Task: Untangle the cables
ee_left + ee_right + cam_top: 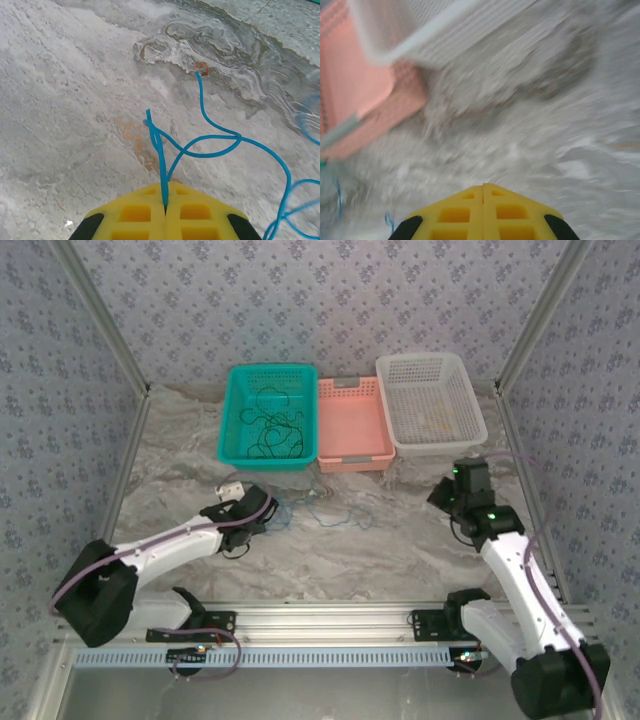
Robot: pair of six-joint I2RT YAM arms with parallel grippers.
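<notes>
A thin blue cable [210,150] runs out from between the yellow fingers of my left gripper [165,187], which is shut on it. The cable loops away to the right over the marble table. From above, my left gripper [262,502] sits at the left end of the blue cable [335,515], which lies in front of the baskets. A tangle of black cables [272,425] lies in the teal basket [228,415]. My right gripper [443,495] hovers at the right, fingers pressed together with nothing between them [483,186]. Its wrist view is blurred.
A pink basket [350,455] stands in the middle at the back, with a white basket [475,410] to its right holding something faint and yellowish. Patterned walls and metal frame posts close in the table on both sides.
</notes>
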